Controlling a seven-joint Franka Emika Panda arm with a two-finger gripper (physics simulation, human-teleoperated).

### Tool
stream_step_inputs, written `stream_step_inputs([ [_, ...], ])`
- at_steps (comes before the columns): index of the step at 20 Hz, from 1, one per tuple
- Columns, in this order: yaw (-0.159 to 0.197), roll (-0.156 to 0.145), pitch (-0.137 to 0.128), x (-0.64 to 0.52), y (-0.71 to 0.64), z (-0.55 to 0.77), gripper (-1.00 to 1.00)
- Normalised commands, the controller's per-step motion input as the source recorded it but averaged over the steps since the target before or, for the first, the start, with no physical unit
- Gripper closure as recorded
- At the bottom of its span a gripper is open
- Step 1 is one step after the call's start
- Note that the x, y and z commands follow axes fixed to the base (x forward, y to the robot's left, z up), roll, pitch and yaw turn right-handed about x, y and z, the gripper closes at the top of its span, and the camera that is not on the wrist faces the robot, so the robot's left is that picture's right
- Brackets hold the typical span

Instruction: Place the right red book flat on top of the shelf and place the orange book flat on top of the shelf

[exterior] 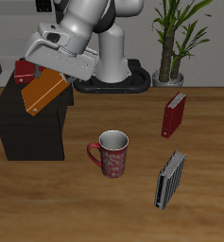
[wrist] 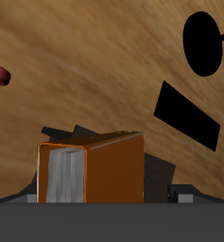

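Wood-grain table (exterior: 208, 132) under everything, matte-black shelf (exterior: 28, 128) at one side. On the shelf top, farther back, a bright-red book (exterior: 25, 71), seemingly the right red book already lying flat. Orange book (exterior: 43, 92) tilted above the shelf's top, between the open jaws of the gripper (exterior: 49, 76); in the wrist view, pale page edges facing the camera. Risk: released at this slant, likely to slide off the shelf edge or knock the red book. Maroon book (exterior: 174, 114), mug (exterior: 112, 153), striped book (exterior: 170, 180) well apart.
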Motion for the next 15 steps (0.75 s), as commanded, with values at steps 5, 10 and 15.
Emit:
stream_step_inputs([
  [5,0.031,0.161,-0.010,-0.18,0.73,-0.03,-1.00],
  [10,-0.016,0.109,-0.005,-0.24,0.54,-0.01,-1.00],
  [15,-0.044,0.125,-0.032,-0.28,0.46,-0.07,-1.00],
])
